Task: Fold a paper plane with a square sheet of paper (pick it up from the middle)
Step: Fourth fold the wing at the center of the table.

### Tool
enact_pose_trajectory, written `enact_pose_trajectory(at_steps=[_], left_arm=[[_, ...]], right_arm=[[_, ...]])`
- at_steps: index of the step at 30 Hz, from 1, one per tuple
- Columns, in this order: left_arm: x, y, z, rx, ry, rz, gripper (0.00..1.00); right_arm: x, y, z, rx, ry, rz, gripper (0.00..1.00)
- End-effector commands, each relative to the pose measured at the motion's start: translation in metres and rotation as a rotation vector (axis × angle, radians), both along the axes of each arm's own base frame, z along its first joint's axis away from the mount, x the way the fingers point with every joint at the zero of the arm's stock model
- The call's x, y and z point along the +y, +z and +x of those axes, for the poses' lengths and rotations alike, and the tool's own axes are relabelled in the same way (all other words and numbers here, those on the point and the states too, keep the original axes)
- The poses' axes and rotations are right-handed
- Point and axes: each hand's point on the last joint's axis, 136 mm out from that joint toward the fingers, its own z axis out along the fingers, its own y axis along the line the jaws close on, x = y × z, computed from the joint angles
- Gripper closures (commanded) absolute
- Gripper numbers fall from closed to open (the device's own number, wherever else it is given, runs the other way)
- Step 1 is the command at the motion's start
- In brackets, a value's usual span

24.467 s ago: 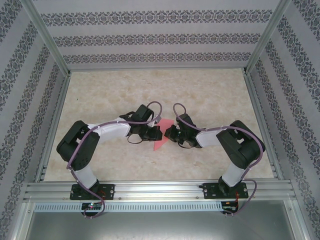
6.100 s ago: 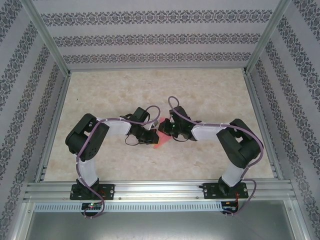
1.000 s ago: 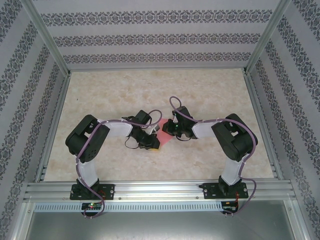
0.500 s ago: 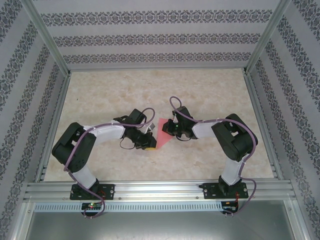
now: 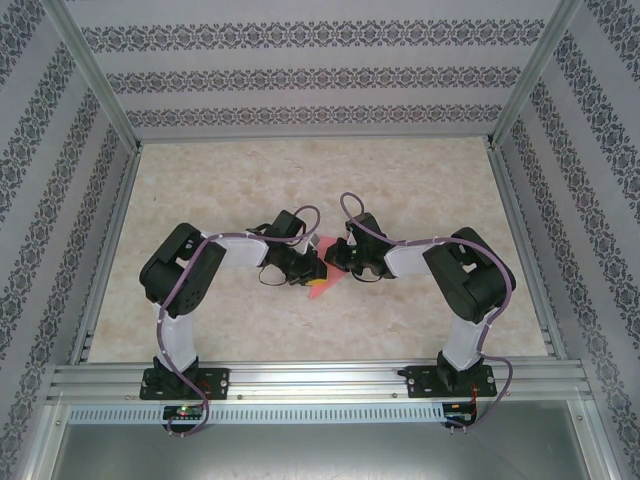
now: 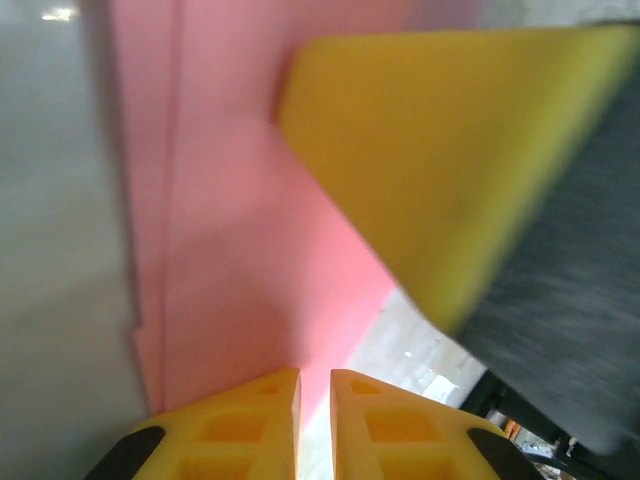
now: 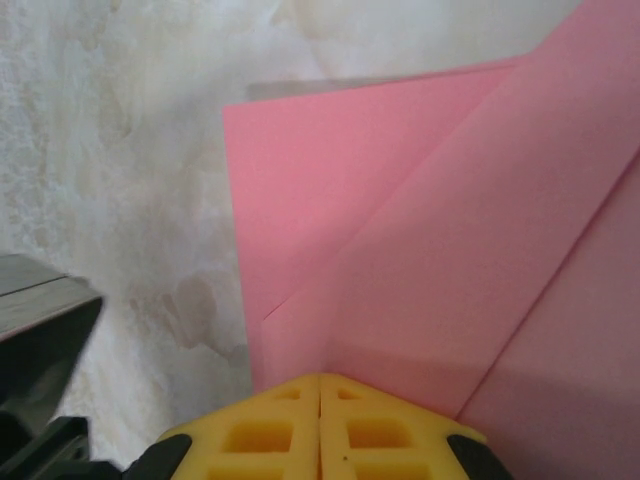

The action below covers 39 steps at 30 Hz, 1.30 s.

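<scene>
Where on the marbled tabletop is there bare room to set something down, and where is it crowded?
Free: the far tabletop below the patterned back wall, and the near strip along the aluminium base rail. Crowded: the centre, where left gripper and right gripper meet over the folded pink-red paper sheet.

The folded sheet of paper (image 5: 320,288) lies on the table (image 5: 420,180) near its middle. The left gripper (image 5: 312,272) is over the sheet's 9 o'clock side and the right gripper (image 5: 340,262) over its 3 o'clock side, tips close together. In the right wrist view the sheet spreads from 12 to 3 o'clock beyond the fingertips, with bare table toward 10 o'clock.
</scene>
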Motion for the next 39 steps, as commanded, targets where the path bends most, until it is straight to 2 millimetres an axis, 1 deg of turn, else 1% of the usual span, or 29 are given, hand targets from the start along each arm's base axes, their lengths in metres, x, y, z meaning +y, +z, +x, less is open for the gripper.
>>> enact_pose_trajectory(at_steps=[1, 4, 6, 8, 10, 12, 13, 15, 17, 21, 26, 28, 30, 34, 39], left_arm=[[0.004, -0.013, 0.005, -0.017, 0.032, 0.032, 0.83], [0.017, -0.031, -0.011, 0.022, 0.03, 0.087, 0.85], [0.025, -0.039, -0.019, 0.035, 0.029, 0.113, 0.87], [0.031, -0.045, -0.026, 0.045, 0.028, 0.134, 0.89], [0.035, -0.05, -0.028, 0.044, 0.028, 0.153, 0.93], [0.039, -0.052, -0.028, 0.038, 0.024, 0.174, 0.97], [0.039, -0.052, -0.028, 0.035, 0.02, 0.18, 0.97], [0.039, -0.051, -0.027, 0.031, 0.015, 0.18, 0.97], [0.038, -0.05, -0.027, 0.03, 0.007, 0.183, 0.97], [0.038, -0.049, -0.025, 0.026, -0.001, 0.188, 0.98], [0.038, -0.05, -0.026, 0.029, -0.003, 0.19, 0.98], [0.038, -0.052, -0.027, 0.032, -0.009, 0.192, 0.98], [0.041, -0.055, -0.029, 0.037, -0.013, 0.207, 0.98], [0.047, -0.06, -0.035, 0.048, -0.018, 0.229, 0.99], [0.051, -0.066, -0.041, 0.058, -0.028, 0.243, 0.99]], right_arm=[[-0.025, -0.036, -0.02, 0.09, -0.044, -0.122, 0.92], [-0.021, -0.026, -0.015, 0.072, -0.039, -0.1, 0.91], [-0.015, -0.012, -0.01, 0.045, -0.029, -0.076, 0.9], [-0.014, 0.005, -0.004, 0.013, -0.031, -0.066, 0.88], [-0.015, 0.027, 0.003, -0.036, -0.045, -0.052, 0.88], [-0.018, 0.043, 0.006, -0.079, -0.06, -0.053, 0.89], [-0.019, 0.049, 0.007, -0.095, -0.062, -0.055, 0.91], [-0.016, 0.053, 0.005, -0.099, -0.043, -0.037, 0.93], [-0.009, 0.051, 0.001, -0.088, -0.025, -0.018, 0.94], [0.005, 0.038, -0.002, -0.061, 0.001, -0.003, 0.95], [0.018, 0.018, 0.0, -0.027, 0.014, 0.026, 0.94], [0.019, 0.009, 0.0, -0.011, 0.015, 0.013, 0.95], [0.011, 0.0, 0.003, 0.0, -0.004, -0.02, 0.95], [-0.008, -0.007, 0.014, 0.0, -0.041, -0.081, 0.94], [-0.027, -0.004, 0.033, -0.01, -0.068, -0.114, 0.93]])
